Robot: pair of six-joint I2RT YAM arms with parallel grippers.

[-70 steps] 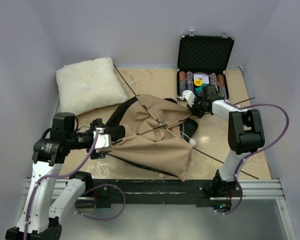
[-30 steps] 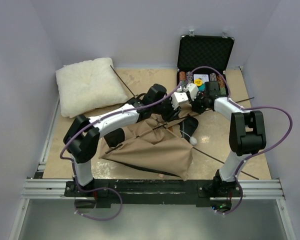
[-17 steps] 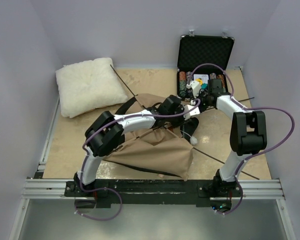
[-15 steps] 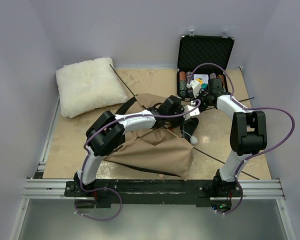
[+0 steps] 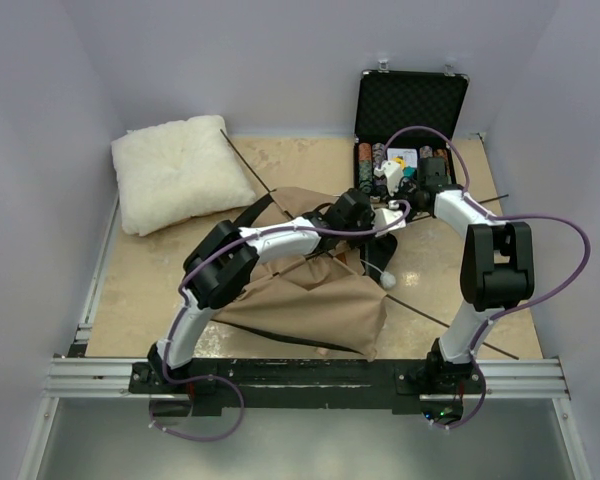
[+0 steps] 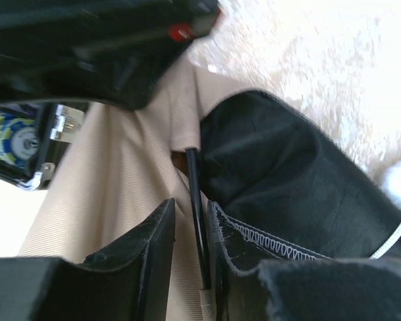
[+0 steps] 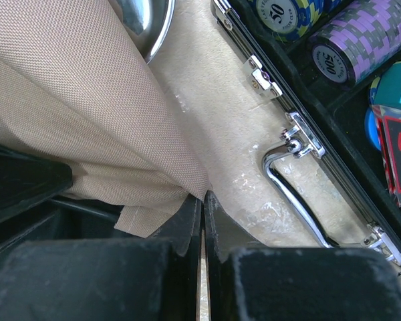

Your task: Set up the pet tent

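Note:
The pet tent [image 5: 300, 290] lies crumpled in tan folds at the table's middle, with black lining [image 6: 287, 187] and thin dark poles. My left arm reaches across it to its far right corner. There my left gripper [image 6: 190, 221] stands narrowly open astride a pole [image 6: 195, 180]; the pole touches one finger, and a gap shows at the other. My right gripper [image 7: 202, 200] is shut, pinching the corner of the tan fabric [image 7: 73, 100] just in front of the case. In the top view both grippers meet near the tent's raised corner [image 5: 380, 205].
An open black case [image 5: 412, 105] with poker chips [image 7: 361, 47] and a chrome handle [image 7: 294, 180] sits right behind the grippers. A fluffy white pillow [image 5: 175, 180] lies at the back left. Loose pole ends [image 5: 450, 325] stick out over the table at the right.
My left arm has swung from the tent's left side across to its right corner beside the right gripper, and its jaws have narrowed. The right gripper has lifted the corner slightly towards the case.

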